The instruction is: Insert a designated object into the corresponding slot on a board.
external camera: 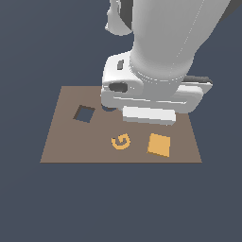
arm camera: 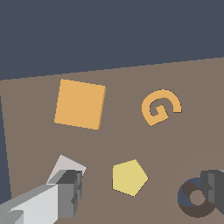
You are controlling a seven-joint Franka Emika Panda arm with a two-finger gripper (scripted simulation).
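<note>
Tool (arm camera: 140,192) open above board (external camera: 61,142); slot (external camera: 84,114) empty, orange square (external camera: 159,144) outside

My arm (external camera: 163,42) hangs over the board (external camera: 66,142), wrist pointed straight down at its far side. My gripper (arm camera: 140,192) stands spread wide, one finger (arm camera: 70,192) well apart from the other finger (arm camera: 214,186), nothing between them

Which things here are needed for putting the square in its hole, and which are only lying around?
Needed: orange square, square hole, board, claw.
Lying around: orange G, yellow pentagon, grey square, dark ring.
</note>
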